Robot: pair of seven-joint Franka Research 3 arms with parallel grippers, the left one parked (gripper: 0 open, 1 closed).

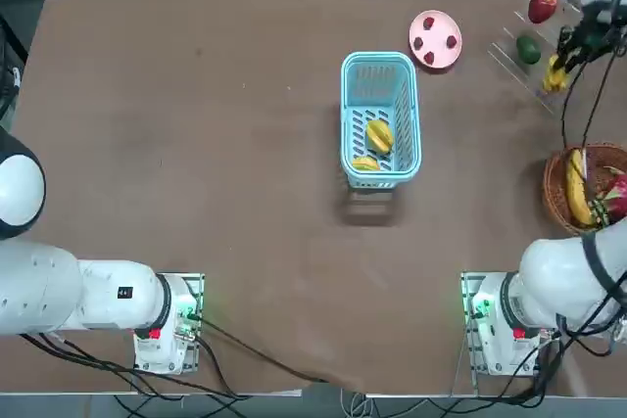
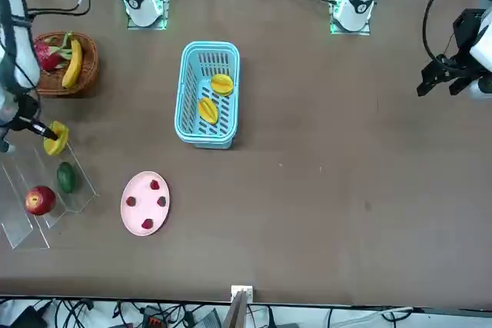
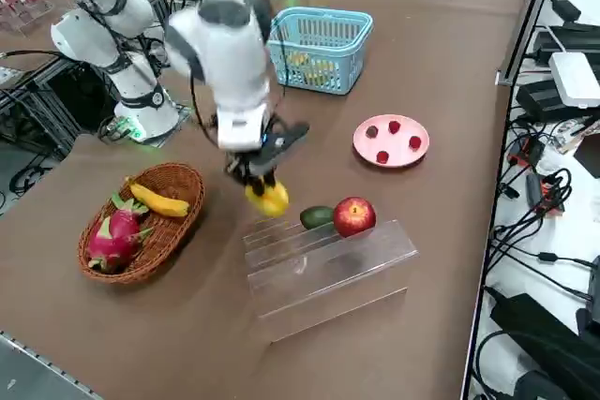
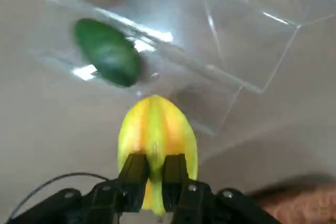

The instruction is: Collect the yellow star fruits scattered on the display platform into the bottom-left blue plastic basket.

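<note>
The right gripper is seen clenched on a small bright yellow ridged star fruit, with both fingertips pressed on either side of one raised rib at the end of the fruit nearest the wrist. The fruit is held clear of the surface, just beside the near edge of the clear, slanted acrylic display platform, so it is judged to be lifted off its tier. A dark green oval fruit and a round red fruit are left on the platform, near the held fruit. The star fruit is judged to be light and fairly stiff, with a smooth, waxy skin that may slip; its thin ribs are likely to bruise or shear under a hard squeeze. A grip across the body, with the pads seated in the grooves between ribs, would be more secure than the present narrow pinch on a single rib, from which the fruit could pivot or drop during transfer. The light blue rectangular plastic basket with slotted lattice walls stands well apart from the platform, toward the middle of the table, and two further yellow star fruits are already lying inside it. The held fruit is therefore judged to be the last one to be collected.
</note>
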